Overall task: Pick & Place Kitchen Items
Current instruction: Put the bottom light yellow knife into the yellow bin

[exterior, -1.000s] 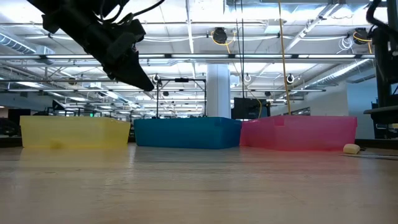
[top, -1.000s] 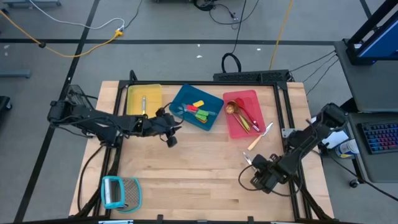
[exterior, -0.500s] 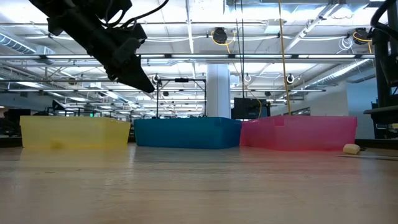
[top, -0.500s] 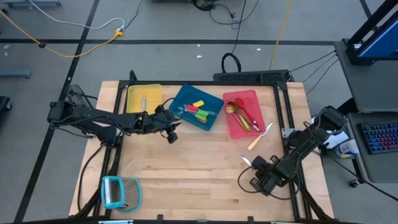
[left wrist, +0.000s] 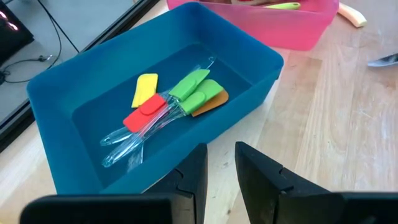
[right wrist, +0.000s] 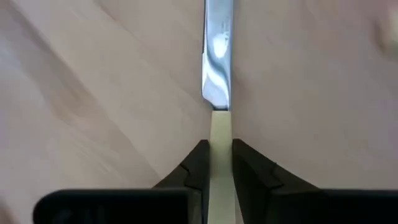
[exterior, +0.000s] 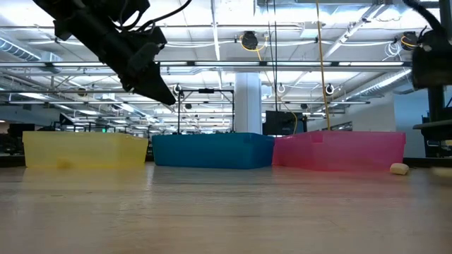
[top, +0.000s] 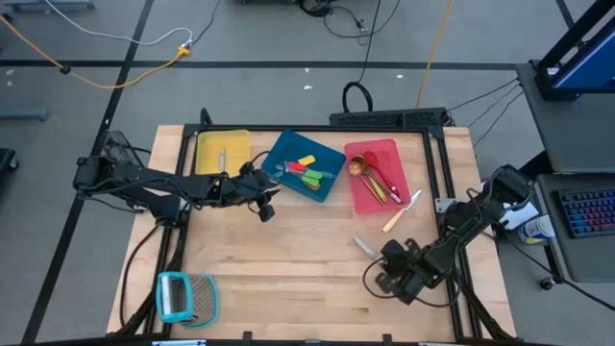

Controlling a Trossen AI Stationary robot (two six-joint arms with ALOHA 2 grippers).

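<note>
The big wooden table (top: pixel 288 259) has three trays along its far side — a yellow tray (top: pixel 223 152), a blue tray (top: pixel 304 165) and a pink tray (top: pixel 376 178).

The left arm reaches in from the left side. Its left gripper (top: pixel 266 206) hangs well above the table, right by the near edge of the blue tray. Its two fingers (left wrist: pixel 196 174) stand a little apart, with nothing between them.

The right arm bends in from the right edge. Its right gripper (top: pixel 381 253) is down near the front right of the table and pinches a knife (right wrist: pixel 217 81) by its cream handle. The shiny blade sticks straight out past the fingers, toward the middle of the table.

Another cream-handled knife (top: pixel 401 212) lies flat on the wood just in front of the pink tray — its blade points past the tray's right end.

Green, red, yellow and orange tools (left wrist: pixel 168 106) lie together in the blue tray. Spoons (top: pixel 370 177) lie in the pink one. A thin pale tool (top: pixel 221 160) lies in the yellow tray, too small to tell what it is.
</note>
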